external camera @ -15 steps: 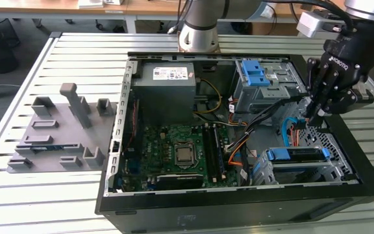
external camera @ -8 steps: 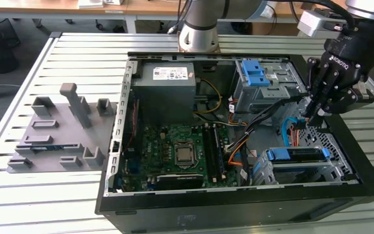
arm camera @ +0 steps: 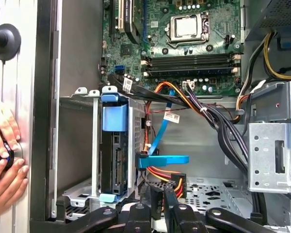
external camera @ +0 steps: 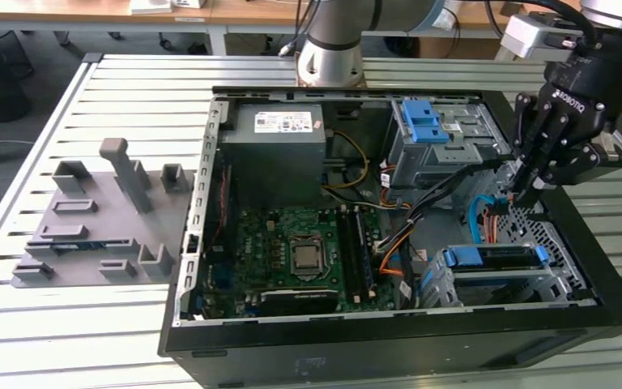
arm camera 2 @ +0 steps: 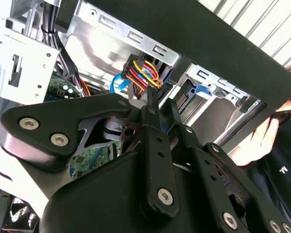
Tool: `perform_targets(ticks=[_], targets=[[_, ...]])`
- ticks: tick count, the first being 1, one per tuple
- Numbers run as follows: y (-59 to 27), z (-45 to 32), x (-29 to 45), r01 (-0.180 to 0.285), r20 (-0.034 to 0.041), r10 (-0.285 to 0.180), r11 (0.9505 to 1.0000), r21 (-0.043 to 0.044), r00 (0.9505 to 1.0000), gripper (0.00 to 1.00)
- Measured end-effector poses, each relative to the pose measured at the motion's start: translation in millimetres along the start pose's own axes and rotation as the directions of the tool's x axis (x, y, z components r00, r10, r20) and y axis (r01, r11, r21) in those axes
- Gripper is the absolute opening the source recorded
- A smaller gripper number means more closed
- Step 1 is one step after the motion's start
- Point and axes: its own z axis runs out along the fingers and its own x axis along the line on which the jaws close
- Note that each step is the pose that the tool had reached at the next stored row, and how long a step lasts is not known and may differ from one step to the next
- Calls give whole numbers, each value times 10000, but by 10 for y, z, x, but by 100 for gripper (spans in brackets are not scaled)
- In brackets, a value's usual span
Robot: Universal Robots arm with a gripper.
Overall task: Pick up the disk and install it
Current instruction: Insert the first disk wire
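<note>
Slatted metal table (external camera: 95, 340) holds case (external camera: 398, 340); end effector (external camera: 534, 193) slightly open above white-labelled disk (external camera: 492, 258).

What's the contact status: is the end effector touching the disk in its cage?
Apart. In the first wrist view the end effector sits beside the drive cage, with a clear gap between it and the disk.

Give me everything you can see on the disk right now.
The disk sits in the metal bay at the case's lower corner on the exterior view's right, framed by its blue plastic bracket. In the first wrist view it stands on edge in that bay, dark connector edge exposed, no cable plugged in. The gripper hovers above, apart from it.
</note>
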Motion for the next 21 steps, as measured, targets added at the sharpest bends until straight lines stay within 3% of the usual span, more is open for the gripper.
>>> perform_targets(ticks=[11, 13, 18, 20, 21], targets=[[-14, 5, -7, -2, -40, 2, 10000, 1, 10000, 24], [-14, 5, -7, -2, -43, 2, 10000, 1, 10000, 11], [-14, 6, -8, -3, -49, 3, 10000, 2, 10000, 11], [-14, 5, -8, -8, -118, 8, 10000, 3, 9999, 11], [-14, 2, -9, -12, -191, 12, 10000, 4, 9998, 11]])
